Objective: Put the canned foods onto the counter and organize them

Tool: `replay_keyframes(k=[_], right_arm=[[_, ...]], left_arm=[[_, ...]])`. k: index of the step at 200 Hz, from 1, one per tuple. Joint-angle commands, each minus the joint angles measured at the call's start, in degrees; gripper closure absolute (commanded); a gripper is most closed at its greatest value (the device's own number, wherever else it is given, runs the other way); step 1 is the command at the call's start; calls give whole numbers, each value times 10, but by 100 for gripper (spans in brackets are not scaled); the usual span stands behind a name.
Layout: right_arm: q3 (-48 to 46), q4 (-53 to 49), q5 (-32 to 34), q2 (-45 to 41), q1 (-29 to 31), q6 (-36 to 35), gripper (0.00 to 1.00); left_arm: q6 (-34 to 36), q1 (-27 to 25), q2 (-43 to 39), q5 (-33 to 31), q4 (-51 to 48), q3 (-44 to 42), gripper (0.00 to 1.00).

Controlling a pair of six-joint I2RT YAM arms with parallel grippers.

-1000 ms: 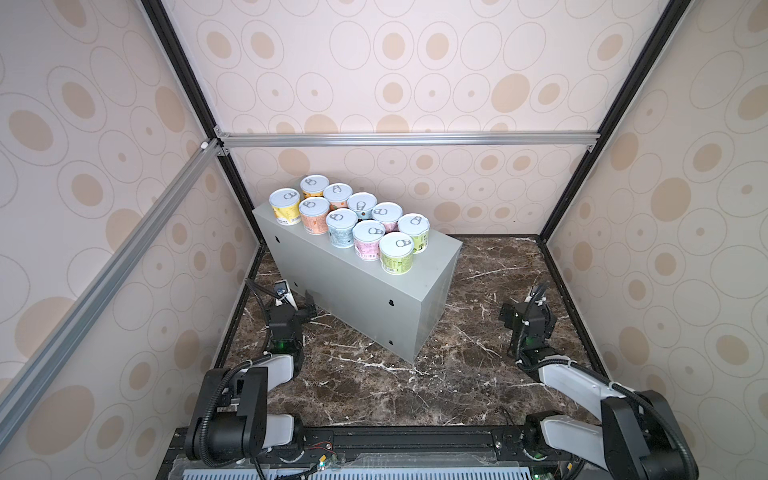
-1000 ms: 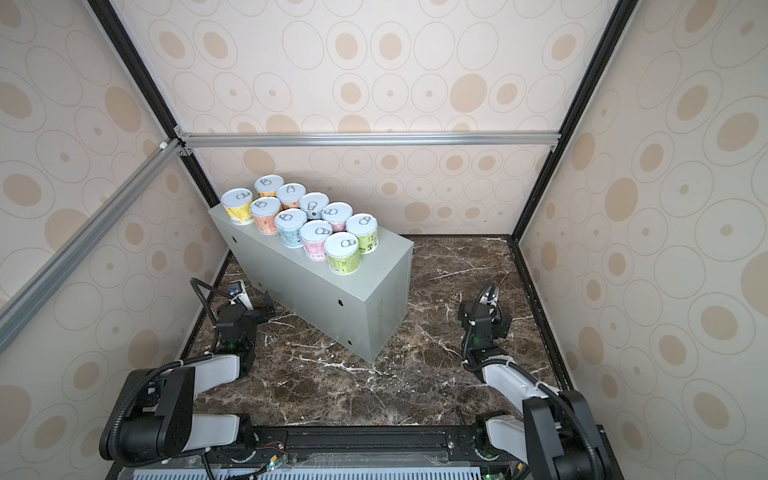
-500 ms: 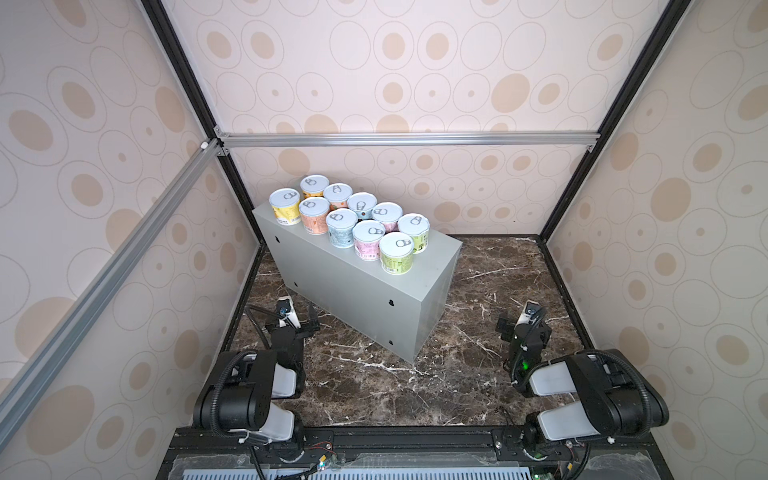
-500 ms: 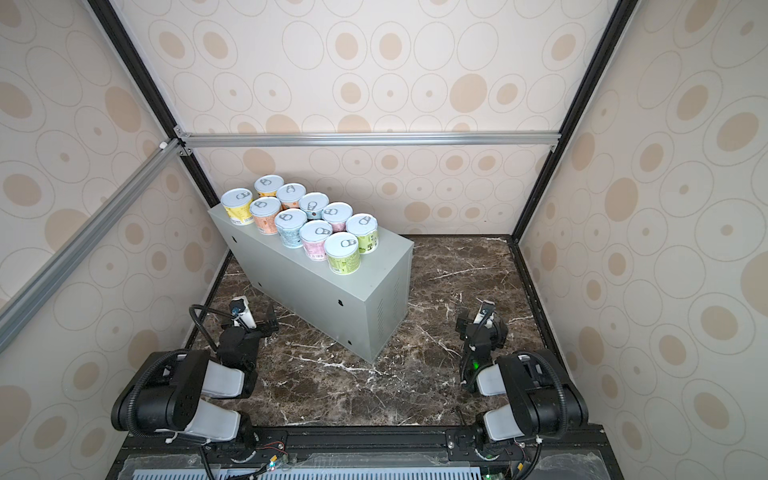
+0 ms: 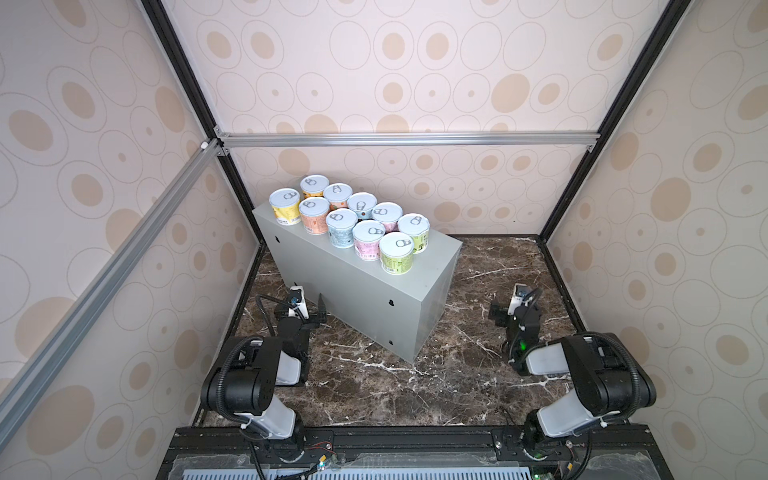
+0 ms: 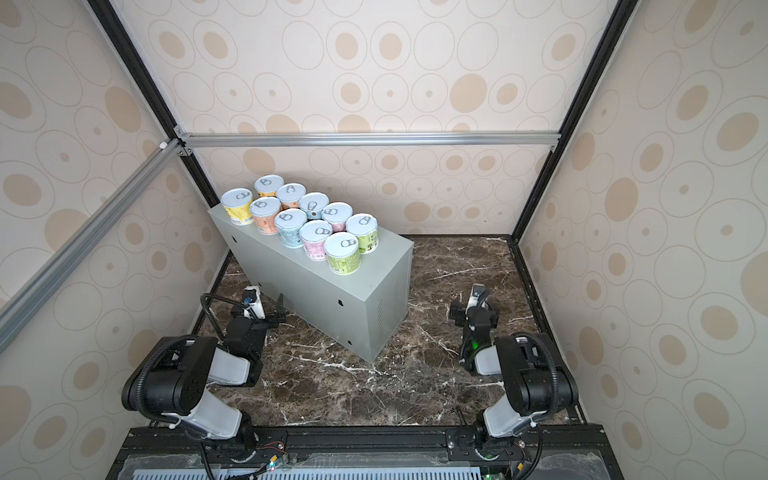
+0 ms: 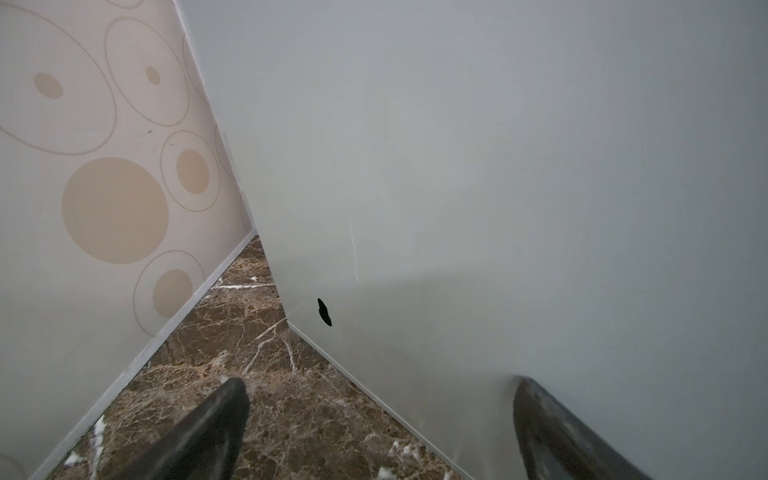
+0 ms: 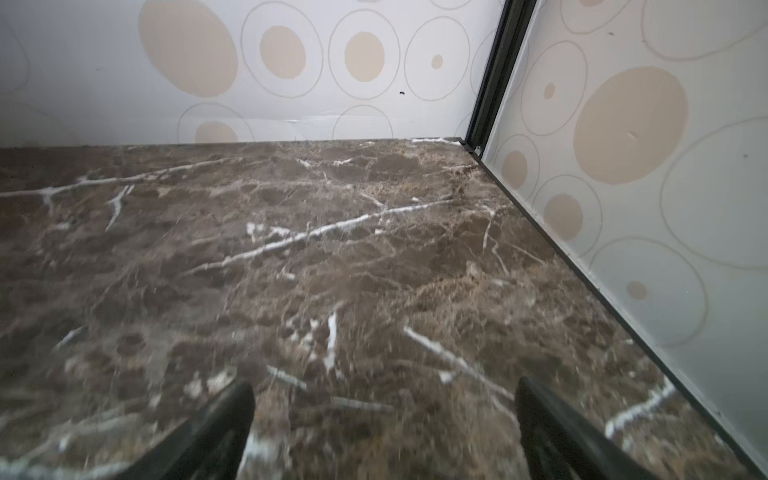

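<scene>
Ten short round cans with pastel labels (image 5: 341, 226) stand upright in two close rows on the large plain grey metal box that serves as the desk (image 5: 357, 291), so the step in hand looks like parking the arms. The left fingers (image 7: 208, 424) are spread wide and empty, with one just beside the desk's side wall. They should draw straight back, since a bump could shake the cans. The right fingers (image 8: 216, 424), also spread and empty, hover over the dark brown marble floor (image 8: 332, 249). Since a second ago both elbows have lifted and folded in, and the cans have not moved.

Marble floor (image 5: 457, 374) — grey counter (image 5: 353, 291), apparently flat.
</scene>
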Motion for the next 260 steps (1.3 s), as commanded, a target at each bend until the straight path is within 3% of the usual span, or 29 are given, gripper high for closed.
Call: replay_keyframes(k=[1, 11, 30, 53, 260], right_arm=[[8, -76, -4, -4, 0, 6, 0], [17, -125, -6, -20, 0, 15, 0], [5, -71, -5, -4, 0, 5, 0], [14, -113, -6, -17, 0, 11, 0], [13, -106, -4, -15, 0, 10, 0]], left_arm=[[11, 4, 1, 11, 2, 7, 1], [10, 3, 1, 11, 3, 6, 1], [11, 3, 1, 11, 4, 6, 1], [10, 3, 1, 11, 4, 5, 1], [13, 2, 1, 11, 5, 5, 1]])
